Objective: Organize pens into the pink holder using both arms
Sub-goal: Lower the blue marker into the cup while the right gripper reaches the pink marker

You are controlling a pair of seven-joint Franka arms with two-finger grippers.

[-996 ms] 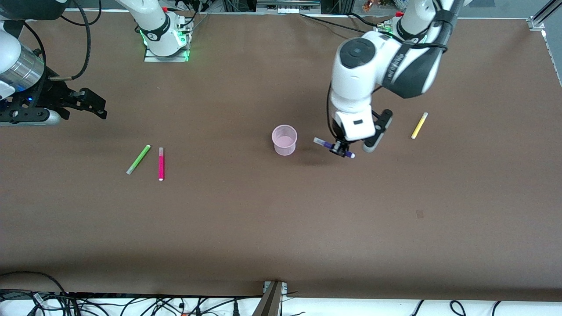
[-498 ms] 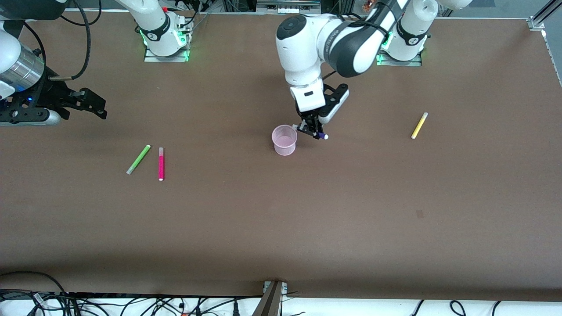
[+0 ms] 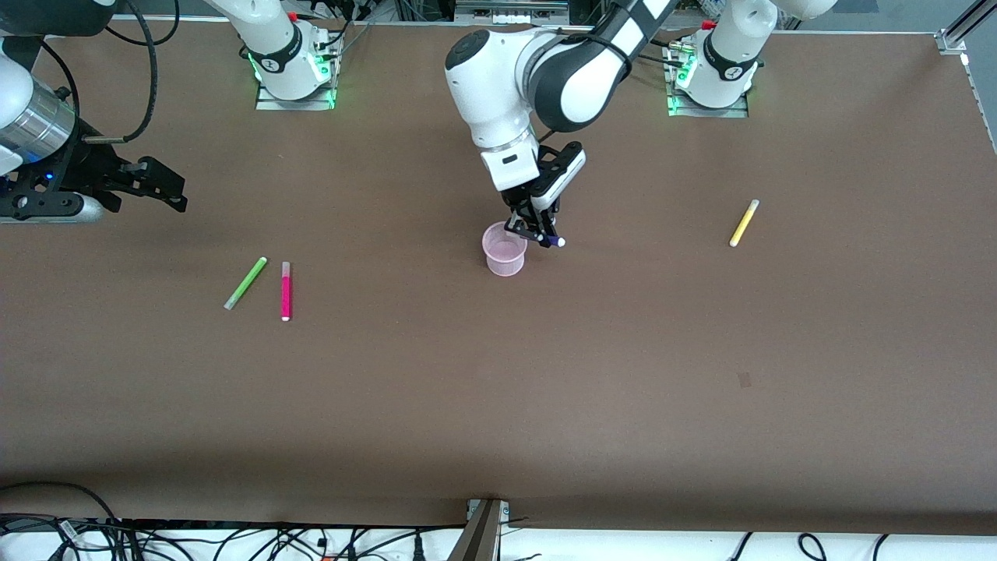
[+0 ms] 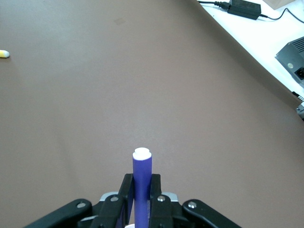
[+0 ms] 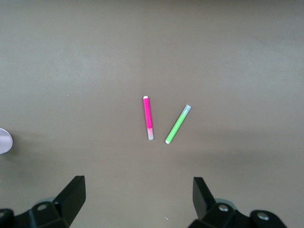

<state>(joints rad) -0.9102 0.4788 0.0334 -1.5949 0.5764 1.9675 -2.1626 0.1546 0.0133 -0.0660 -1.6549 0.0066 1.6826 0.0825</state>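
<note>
My left gripper (image 3: 534, 227) is shut on the dark purple pen (image 3: 551, 238) and holds it just over the rim of the pink holder (image 3: 505, 248), which stands mid-table. In the left wrist view the purple pen (image 4: 141, 183) stands clamped between the fingers (image 4: 125, 195), pale end out. The lime green pen (image 3: 246, 282) and magenta pen (image 3: 286, 291) lie side by side toward the right arm's end; both show in the right wrist view, green (image 5: 177, 124) and magenta (image 5: 148, 118). The yellow pen (image 3: 744, 223) lies toward the left arm's end. My right gripper (image 3: 167, 193) is open and empty, waiting high over its end.
The brown table (image 3: 498, 389) runs to a front edge with cables (image 3: 234, 541) below it. The arm bases (image 3: 292, 74) stand at the back edge. A sliver of the pink holder (image 5: 4, 141) shows at the edge of the right wrist view.
My left gripper has carried the purple pen from the yellow pen's side of the holder to the holder's rim. The right arm has barely moved.
</note>
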